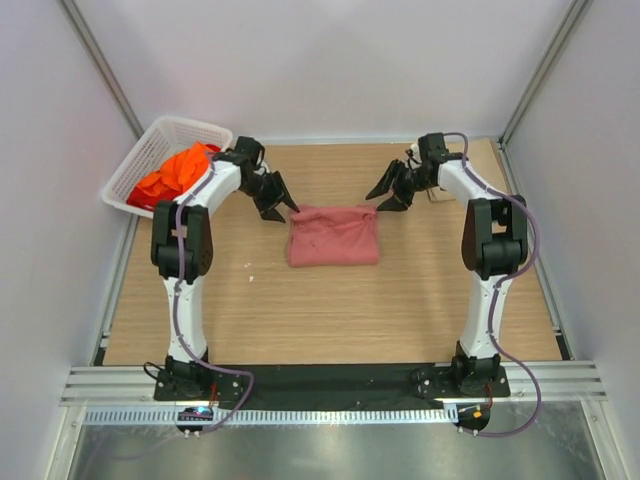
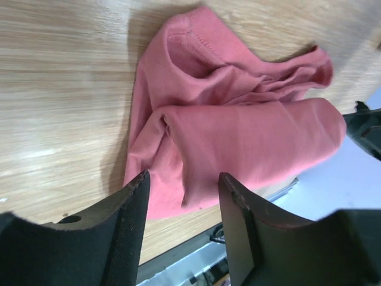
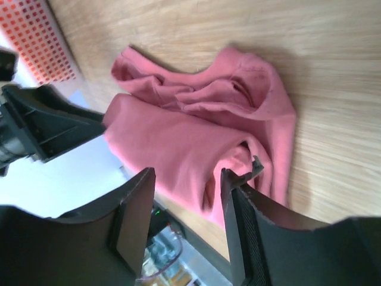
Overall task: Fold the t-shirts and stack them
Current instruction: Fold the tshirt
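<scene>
Pink tee [image 1: 333, 235] is lying mid counter [image 1: 400, 310], folded into a rumpled square w/ one rolled edge; L jaws & R jaws are hanging open just beside its far corners, gripping nothing.

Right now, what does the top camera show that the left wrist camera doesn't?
Only the top view shows the white basket at the far left of the table, holding orange t-shirts. Only the left wrist view shows the stitched hem and bunched creases on the pink t-shirt. Both show the pink t-shirt folded on the wooden table, with the left pincer open near its edge, holding nothing.
</scene>
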Controlling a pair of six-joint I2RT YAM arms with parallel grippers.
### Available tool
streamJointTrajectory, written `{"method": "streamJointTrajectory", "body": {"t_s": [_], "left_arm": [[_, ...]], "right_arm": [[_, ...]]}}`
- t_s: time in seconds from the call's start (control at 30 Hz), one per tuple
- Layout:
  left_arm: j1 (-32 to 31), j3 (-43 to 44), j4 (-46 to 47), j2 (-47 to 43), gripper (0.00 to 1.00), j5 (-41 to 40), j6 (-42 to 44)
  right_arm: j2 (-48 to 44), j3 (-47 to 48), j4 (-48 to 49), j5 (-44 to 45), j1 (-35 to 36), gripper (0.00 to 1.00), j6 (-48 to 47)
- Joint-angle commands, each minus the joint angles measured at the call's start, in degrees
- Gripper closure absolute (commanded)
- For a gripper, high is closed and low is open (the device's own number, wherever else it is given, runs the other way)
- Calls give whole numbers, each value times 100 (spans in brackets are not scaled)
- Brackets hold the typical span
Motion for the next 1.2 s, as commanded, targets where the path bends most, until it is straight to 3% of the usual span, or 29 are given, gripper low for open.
{"method": "streamJointTrajectory", "body": {"t_s": [0.0, 0.1, 0.2, 0.37, 0.43, 0.47, 0.53, 0.57, 0.67, 0.97, 1.07, 1.17], "left_arm": [[38, 146, -45, -906, 47, -161, 21], [12, -179, -89, -1354, 48, -222, 38], [-32, -714, -73, -1846, 48, -407, 187], [-295, -1610, 593, -2130, 55, 92, 197], [-427, -1735, 1024, -1973, 59, 486, -39], [-471, -1779, 1252, -1867, 62, 541, -128], [-595, -1797, 1973, -1561, 70, 612, -391], [-612, -1753, 2202, -1454, 71, 612, -445], [-604, -1542, 2888, -998, 77, 560, -568], [-437, -1191, 4364, 216, 80, 639, -1297], [-375, -998, 4602, 497, 81, 665, -1377], [-296, -891, 4718, 717, 81, 630, -1438]], "right_arm": [[-680, 676, -1491, 946, 55, 45, -1031], [-1075, 608, -1968, 1843, 441, 44, -1183], [-1454, 231, -1840, 2801, 1099, 44, -1087], [-1359, 0, -1356, 3058, 1620, 43, -692], [-1192, 35, -1154, 3084, 1619, 48, -647], [-1052, 53, -874, 3093, 1620, 57, -725], [-937, 9, -522, 2954, 1550, 66, -787], [-832, -61, -294, 2761, 1497, 81, -761], [-664, -438, 769, 1882, 1225, 94, -463], [-76, -2081, 5072, 510, 417, 97, 1206], [399, -2144, 6181, 194, 284, 97, 1846], [688, -2197, 6607, 78, 178, 96, 2121]]}}
